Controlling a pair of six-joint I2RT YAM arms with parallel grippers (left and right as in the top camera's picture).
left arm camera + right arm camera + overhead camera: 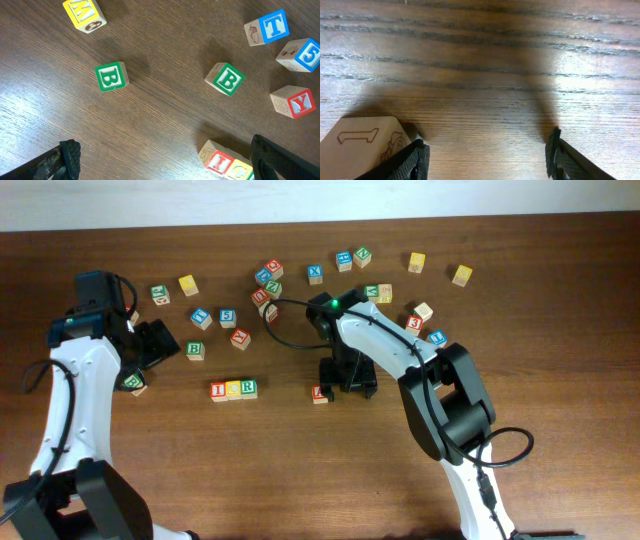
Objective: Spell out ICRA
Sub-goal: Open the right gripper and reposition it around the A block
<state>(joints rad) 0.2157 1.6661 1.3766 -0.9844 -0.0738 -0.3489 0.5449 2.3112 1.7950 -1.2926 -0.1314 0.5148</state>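
The red "I" cube [219, 390], yellow C block [234, 389] and green "R" cube [248, 388] stand in a row, touching, left of centre. In the left wrist view the "I" cube [219, 161] and C block [240, 171] show at the bottom edge. The red "A" cube [320, 393] sits apart to the right. My right gripper [350, 386] stands beside it, open. In the right wrist view the right gripper [486, 142] has bare wood between its fingers, and the A cube [365, 147] lies just outside the left finger. My left gripper [158, 343] hangs wide open over the table, the left gripper [162, 145] empty.
Two green "B" cubes [111, 76] [225, 78], a blue "T" cube [267, 27], a "5" cube [300, 54], a red "Y" cube [295, 101] and a yellow cube [84, 14] show in the left wrist view. Several more cubes [352, 257] are scattered along the back. A black cable [285, 340] loops by the right arm.
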